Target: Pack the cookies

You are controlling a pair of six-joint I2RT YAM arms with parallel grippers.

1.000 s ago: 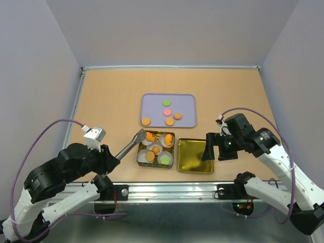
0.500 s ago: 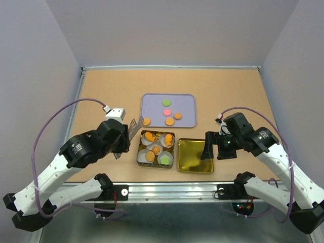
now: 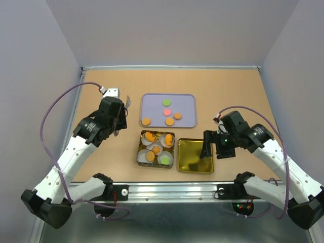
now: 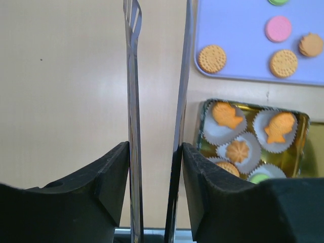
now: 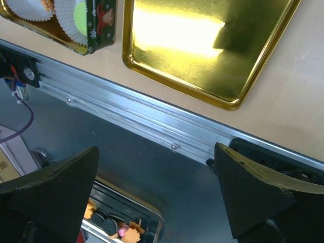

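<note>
Left jaws swung back beside tray (image 3: 185, 105) edge, holding tongs (image 4: 131, 101), right jaws wide, empty

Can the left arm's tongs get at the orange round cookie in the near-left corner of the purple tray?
Probably yes: the metal tongs are open and empty, and the orange round cookie lies alone, uncovered, close beside their tips.

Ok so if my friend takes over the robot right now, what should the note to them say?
The left gripper holds the tongs, which are empty, over the table left of the purple tray.
The right gripper is open and empty, by the gold lid.
Done: several cookies sit in paper cups in the tin.
To do: five cookies lie on the purple tray; then probably the lid.
</note>
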